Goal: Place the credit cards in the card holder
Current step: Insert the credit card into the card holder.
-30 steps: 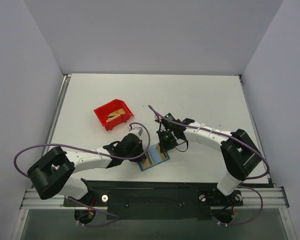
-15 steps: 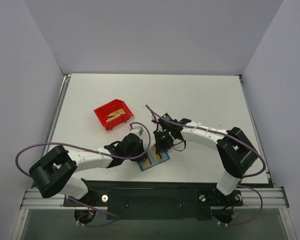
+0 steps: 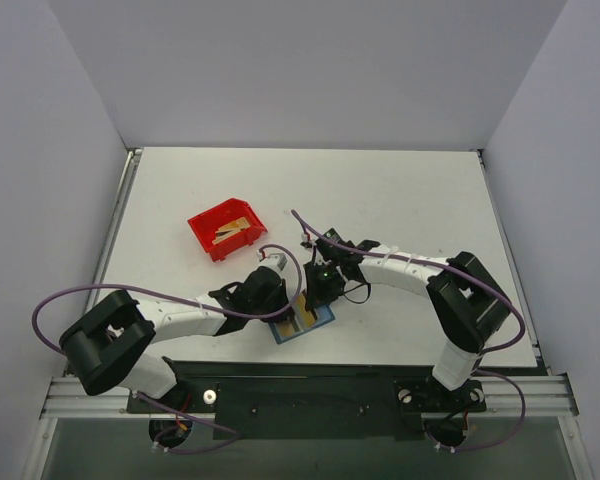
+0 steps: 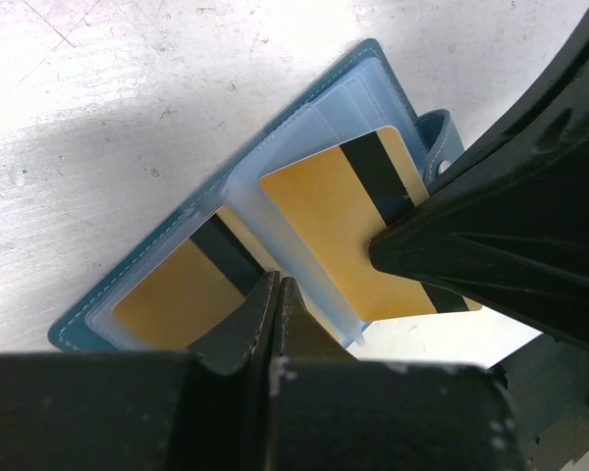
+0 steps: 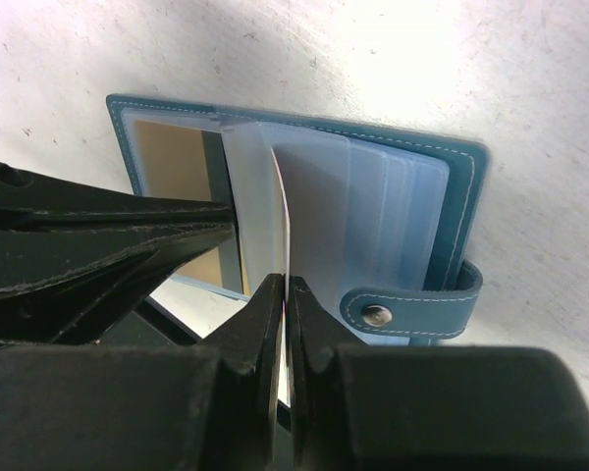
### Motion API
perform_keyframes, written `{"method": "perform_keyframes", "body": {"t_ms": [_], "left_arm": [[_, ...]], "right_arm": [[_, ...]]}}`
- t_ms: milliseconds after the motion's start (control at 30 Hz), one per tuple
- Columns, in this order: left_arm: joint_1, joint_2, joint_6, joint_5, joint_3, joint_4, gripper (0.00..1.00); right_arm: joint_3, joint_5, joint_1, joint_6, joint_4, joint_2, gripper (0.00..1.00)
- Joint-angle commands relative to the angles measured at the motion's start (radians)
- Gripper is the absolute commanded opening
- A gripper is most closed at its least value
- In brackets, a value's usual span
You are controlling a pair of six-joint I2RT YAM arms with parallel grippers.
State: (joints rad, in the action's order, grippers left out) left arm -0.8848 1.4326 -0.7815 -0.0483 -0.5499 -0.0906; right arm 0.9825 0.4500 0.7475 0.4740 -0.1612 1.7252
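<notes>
Card holder (image 5: pixel 459 206) lies open; right gripper (image 5: pixel 287 294) pinches one card (image 4: pixel 324 211), hiding its end; left gripper (image 4: pixel 278 294) closed on nothing.

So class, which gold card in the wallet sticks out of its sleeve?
The card by the snap tab: its striped end pokes out; the other card sits inside.

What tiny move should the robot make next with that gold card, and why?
Probably the right claw should slide the gold card further into the clear sleeve: it pinches the card's outer end, which pokes out past the sleeve's edge, while the shut left claw rests on the open card holder.
</notes>
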Motion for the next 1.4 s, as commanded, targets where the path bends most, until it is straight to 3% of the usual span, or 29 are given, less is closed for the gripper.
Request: {"method": "perform_keyframes", "body": {"t_ms": [0, 433, 600, 1367], "left_arm": [[-0.005, -0.027, 0.028, -0.016, -0.025, 0.017, 0.00], [-0.005, 0.037, 0.073, 0.033, -0.099, -0.086, 0.00], [-0.006, 0.066, 0.079, 0.016, -0.113, -0.042, 0.00], [-0.005, -0.024, 0.030, 0.013, 0.068, 0.019, 0.00]], "right_arm": [[-0.031, -0.005, 0.009, 0.009, -0.017, 0.034, 0.00], [-0.050, -0.022, 0.007, 0.014, -0.009, 0.034, 0.00], [-0.051, -0.022, 0.004, 0.014, -0.008, 0.033, 0.00], [-0.054, -0.057, -0.033, 0.025, 0.000, -0.098, 0.00]]}}
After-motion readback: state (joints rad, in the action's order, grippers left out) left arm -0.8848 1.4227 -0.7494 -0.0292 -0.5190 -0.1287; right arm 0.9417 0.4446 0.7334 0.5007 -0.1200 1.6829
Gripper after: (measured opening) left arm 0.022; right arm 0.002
